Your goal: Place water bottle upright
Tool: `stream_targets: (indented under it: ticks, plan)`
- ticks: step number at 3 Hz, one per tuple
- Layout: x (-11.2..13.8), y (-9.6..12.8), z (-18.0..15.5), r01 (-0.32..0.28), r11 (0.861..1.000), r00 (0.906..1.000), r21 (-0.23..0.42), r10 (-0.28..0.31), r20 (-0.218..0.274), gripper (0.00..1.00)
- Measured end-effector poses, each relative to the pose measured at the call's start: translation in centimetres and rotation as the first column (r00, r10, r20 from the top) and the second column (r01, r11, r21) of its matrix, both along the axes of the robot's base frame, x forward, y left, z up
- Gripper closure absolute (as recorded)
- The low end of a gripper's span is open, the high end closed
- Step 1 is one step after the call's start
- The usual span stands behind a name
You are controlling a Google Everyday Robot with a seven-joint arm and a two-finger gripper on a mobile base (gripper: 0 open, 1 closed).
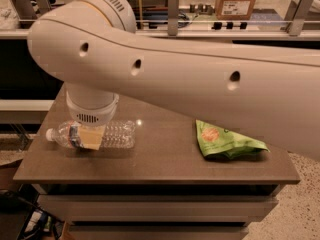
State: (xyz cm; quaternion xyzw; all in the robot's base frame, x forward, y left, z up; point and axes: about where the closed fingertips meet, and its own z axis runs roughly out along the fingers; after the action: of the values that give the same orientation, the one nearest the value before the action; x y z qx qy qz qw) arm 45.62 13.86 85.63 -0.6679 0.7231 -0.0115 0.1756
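Note:
The water bottle (117, 134) lies on its side on the brown table top (160, 164) at the left, with its white cap (49, 134) pointing left. My gripper (90, 138) hangs down at a slight tilt from the white wrist (92, 109) and sits over the bottle's label end, just right of the cap. A tan part of the gripper covers the label there. The large white arm (200, 79) crosses the whole view above the table.
A green snack bag (225, 141) lies on the right part of the table. The table's front edge runs along the bottom, with a shelf below. A counter with rails and a cardboard box (238, 1) stands behind the table.

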Motion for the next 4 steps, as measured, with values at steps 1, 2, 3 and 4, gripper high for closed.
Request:
stream_targets:
  ticks: [1, 2, 3, 4]
  plan:
    - [0.5, -1.2, 0.3, 0.004, 0.999, 0.9997, 0.042, -0.005, 0.025, 1.0]
    - [2.0, -3.1, 0.7, -0.002, 0.993, 0.9963, 0.12, -0.008, 0.085, 1.0]
    - [3.8, -4.6, 1.6, -0.015, 0.98, 0.9871, 0.2, -0.017, 0.159, 1.0]
    - [5.2, -6.1, 3.7, -0.045, 0.962, 0.9722, 0.268, -0.019, 0.233, 1.0]
